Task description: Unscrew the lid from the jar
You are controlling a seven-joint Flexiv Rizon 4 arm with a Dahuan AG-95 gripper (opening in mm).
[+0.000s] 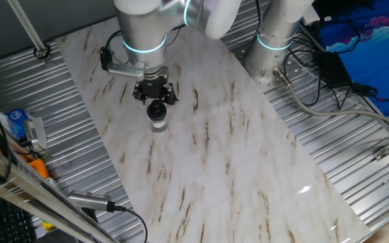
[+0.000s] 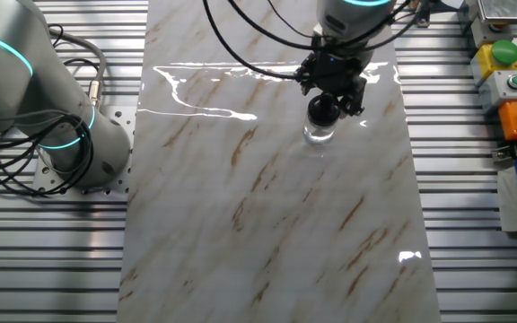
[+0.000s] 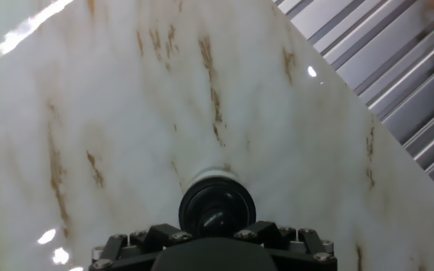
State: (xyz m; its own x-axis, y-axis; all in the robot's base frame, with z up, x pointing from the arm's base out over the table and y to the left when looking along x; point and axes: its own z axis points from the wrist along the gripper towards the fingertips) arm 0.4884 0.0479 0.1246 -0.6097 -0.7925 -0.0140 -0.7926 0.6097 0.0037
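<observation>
The jar (image 1: 158, 123) stands upright on the marble tabletop, a small clear whitish cylinder. The round black lid (image 1: 156, 109) sits on top of it. My gripper (image 1: 155, 96) hangs straight over the lid, its black fingers spread to either side just above the cap and not pressing on it. The other fixed view shows the same: gripper (image 2: 330, 94) over lid (image 2: 323, 109) over jar (image 2: 319, 135). In the hand view the shiny lid (image 3: 217, 205) fills the lower centre, the jar's pale rim (image 3: 217, 178) peeks behind it, and the gripper (image 3: 215, 235) frames it from below.
The marble board (image 1: 235, 155) lies on a ribbed metal table (image 1: 356, 155). A second robot base (image 1: 275, 40) with cables stands at the far right corner. Boxes and tools (image 1: 19, 128) lie off the board's left side, and a button box (image 2: 505, 63) sits beside it.
</observation>
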